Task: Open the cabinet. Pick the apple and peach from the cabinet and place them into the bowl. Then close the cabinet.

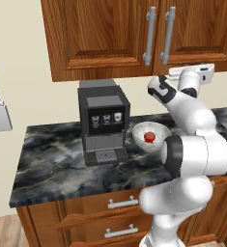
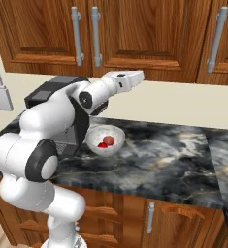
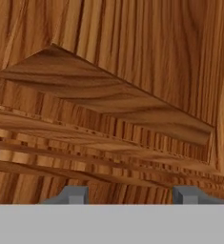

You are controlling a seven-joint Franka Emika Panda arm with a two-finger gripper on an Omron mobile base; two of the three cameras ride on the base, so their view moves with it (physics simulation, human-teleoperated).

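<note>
Against the shut cabinet (image 2: 135, 34) door, jaws (image 3: 132, 194) (spread) hold nothing.

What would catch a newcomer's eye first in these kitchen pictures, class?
The white arm rears up over the dark marbled counter, its claw raised near the bottom of the closed reddish-brown cabinet. Below it, beside the black coffee machine, a white bowl holds red fruit.
</note>
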